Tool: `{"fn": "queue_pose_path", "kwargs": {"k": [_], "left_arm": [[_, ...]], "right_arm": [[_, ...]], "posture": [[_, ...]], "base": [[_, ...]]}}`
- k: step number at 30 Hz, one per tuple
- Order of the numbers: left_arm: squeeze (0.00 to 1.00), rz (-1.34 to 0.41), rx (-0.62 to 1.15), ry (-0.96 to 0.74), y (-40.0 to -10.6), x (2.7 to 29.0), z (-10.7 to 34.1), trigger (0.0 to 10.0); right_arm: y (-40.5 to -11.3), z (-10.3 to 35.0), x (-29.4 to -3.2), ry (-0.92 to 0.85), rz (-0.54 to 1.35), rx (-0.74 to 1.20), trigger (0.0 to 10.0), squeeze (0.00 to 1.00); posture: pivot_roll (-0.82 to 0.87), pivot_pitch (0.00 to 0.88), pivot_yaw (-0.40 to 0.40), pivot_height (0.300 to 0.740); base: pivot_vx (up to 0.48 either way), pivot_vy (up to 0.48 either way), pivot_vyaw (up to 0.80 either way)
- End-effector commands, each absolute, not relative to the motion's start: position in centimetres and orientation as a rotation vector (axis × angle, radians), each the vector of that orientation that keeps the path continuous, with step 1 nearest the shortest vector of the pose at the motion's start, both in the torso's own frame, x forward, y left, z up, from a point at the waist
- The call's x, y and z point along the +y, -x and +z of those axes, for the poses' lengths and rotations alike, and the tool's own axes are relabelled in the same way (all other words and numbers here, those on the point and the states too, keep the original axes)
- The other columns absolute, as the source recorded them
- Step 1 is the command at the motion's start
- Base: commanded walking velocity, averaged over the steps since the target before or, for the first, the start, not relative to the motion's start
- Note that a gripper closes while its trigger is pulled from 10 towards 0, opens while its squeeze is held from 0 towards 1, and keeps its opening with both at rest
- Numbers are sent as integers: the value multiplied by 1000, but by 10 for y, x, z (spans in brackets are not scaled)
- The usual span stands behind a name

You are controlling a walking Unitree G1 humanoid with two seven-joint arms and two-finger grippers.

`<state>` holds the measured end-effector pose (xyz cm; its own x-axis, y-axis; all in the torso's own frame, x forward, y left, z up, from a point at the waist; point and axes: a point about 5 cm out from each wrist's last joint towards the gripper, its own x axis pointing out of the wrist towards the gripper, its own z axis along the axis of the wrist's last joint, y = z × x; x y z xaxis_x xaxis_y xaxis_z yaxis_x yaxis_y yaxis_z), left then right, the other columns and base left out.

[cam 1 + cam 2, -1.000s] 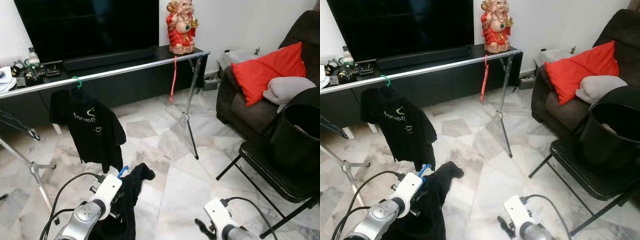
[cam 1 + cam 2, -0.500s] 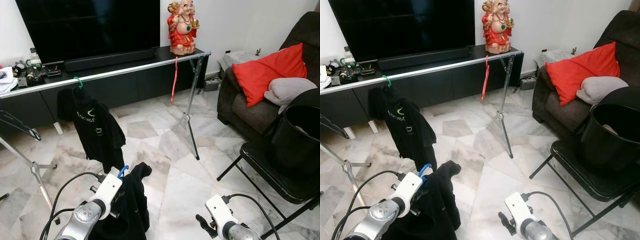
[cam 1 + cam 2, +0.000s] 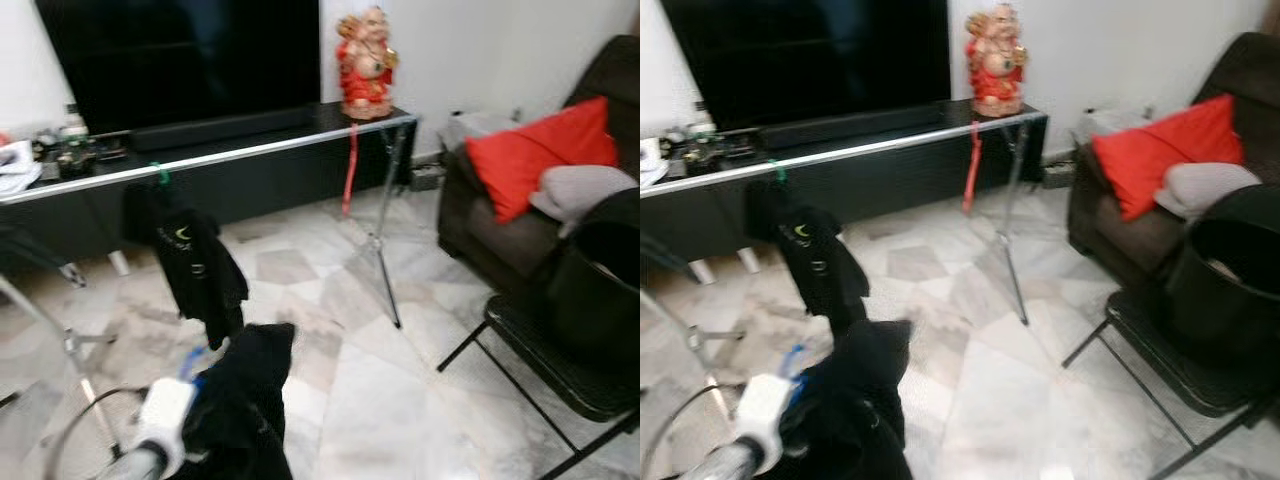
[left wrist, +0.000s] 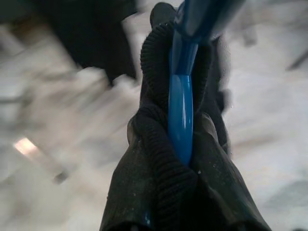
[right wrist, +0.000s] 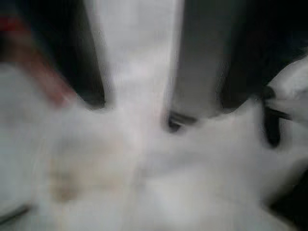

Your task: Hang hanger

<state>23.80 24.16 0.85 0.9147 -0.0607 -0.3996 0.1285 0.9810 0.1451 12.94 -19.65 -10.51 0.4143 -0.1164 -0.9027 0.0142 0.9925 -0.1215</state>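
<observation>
Marble floor (image 3: 400, 400) (blurred), silver rail (image 3: 210, 160); left gripper (image 4: 182, 144) clamped on blue hanger (image 4: 181, 115) bearing black garment (image 3: 245, 390).

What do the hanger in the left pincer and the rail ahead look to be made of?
Blue hanger: likely plastic, smooth and glossy, with a highlight along its curve. Black garment on it: knit fabric, ribbed collar. Rail: seemingly metal, silvery and reflective.

left arm: low at left, wrist white
left gripper (image 3: 205, 385): fingers clamped on hanger (image 4: 181, 113), hook sticking out beyond the fingertips
</observation>
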Motion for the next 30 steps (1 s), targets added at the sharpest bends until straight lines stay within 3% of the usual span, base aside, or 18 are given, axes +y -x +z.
{"fn": "queue_pose_path", "kwargs": {"k": [1, 12, 22, 30], "left_arm": [[0, -151, 276, -211, -258, 225, 30, 10000], [0, -149, 288, -181, -244, 223, 27, 10000], [0, -176, 307, -204, -224, 228, 26, 10000], [0, -200, 287, -188, -232, 214, 31, 10000]], "right_arm": [[-154, -97, -191, 79, -84, 1060, 10000, 0], [-150, -98, -195, 66, -137, 1067, 10000, 0], [-164, -87, -215, 81, -261, 951, 10000, 0], [-172, -83, -214, 66, -271, 913, 10000, 0]], "posture": [[64, 0, 42, 740], [60, 0, 55, 740], [61, 3, 46, 740], [61, 3, 41, 740]], "base": [[0, 0, 0], [0, 0, 0], [0, 0, 0], [0, 0, 0]]}}
